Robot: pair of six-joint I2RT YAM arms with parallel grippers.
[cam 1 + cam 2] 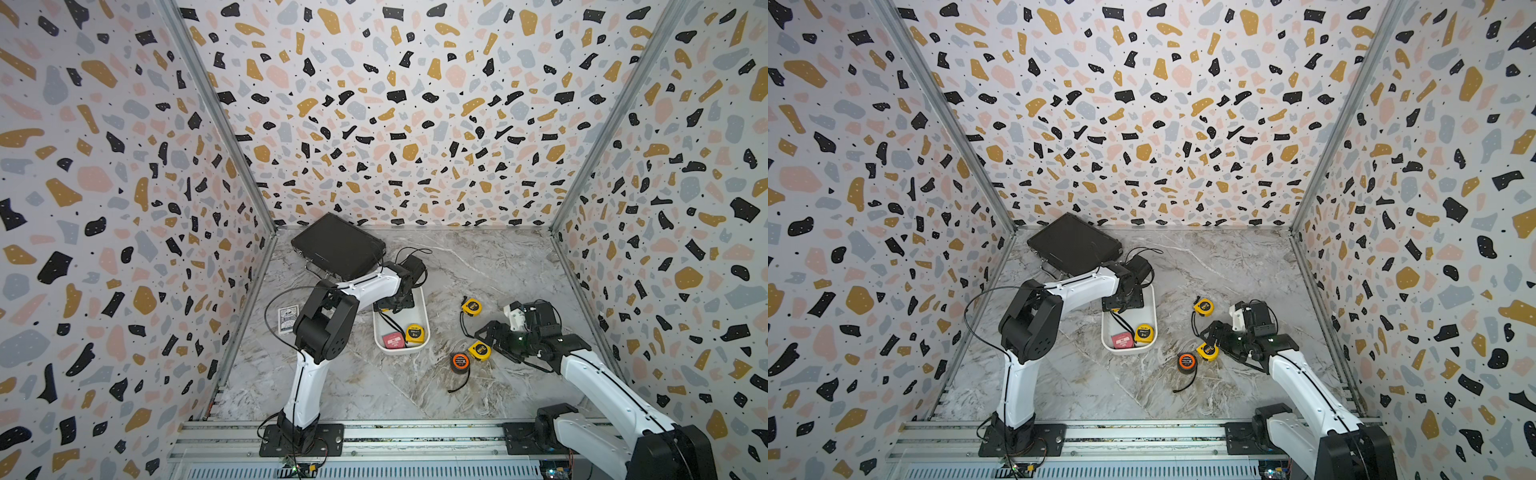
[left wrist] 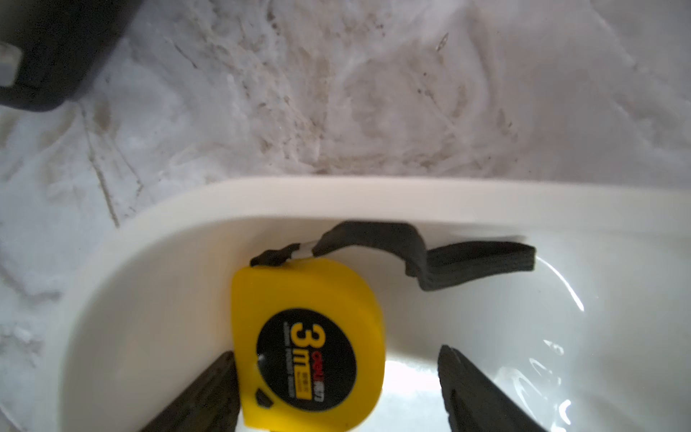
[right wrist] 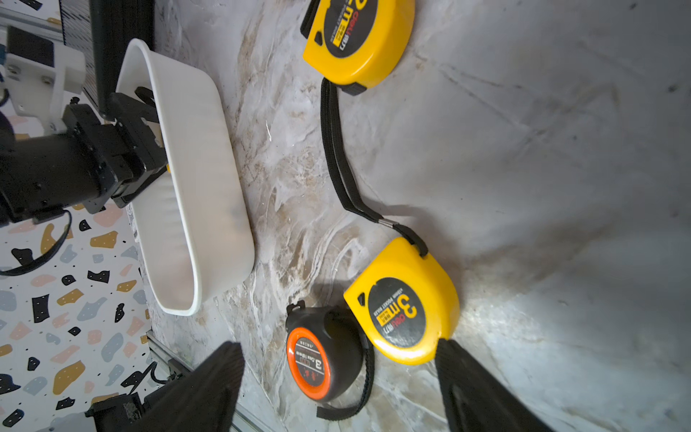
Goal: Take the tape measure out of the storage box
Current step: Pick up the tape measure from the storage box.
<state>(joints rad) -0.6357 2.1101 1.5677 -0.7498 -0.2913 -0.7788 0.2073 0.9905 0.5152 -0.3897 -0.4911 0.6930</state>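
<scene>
- While the yellow tape measure [image 2: 306, 336] lies at the far end of the storage box [image 1: 401, 350], it is not yet out; I judge the grasp barely begun.
- Around it the left gripper [image 2: 336, 351] stands open, one finger against its side, the other clear.
- A second yellow one [image 1: 416, 333] and a pink one [image 1: 394, 340] remain inside.
- Three more, a black-and-orange one [image 1: 460, 361] among them, lie on the surface [image 1: 374, 386], the right gripper [image 3: 336, 346] wide and empty above.
- From above, the left arm [image 1: 365, 286] hides the grasp.
</scene>
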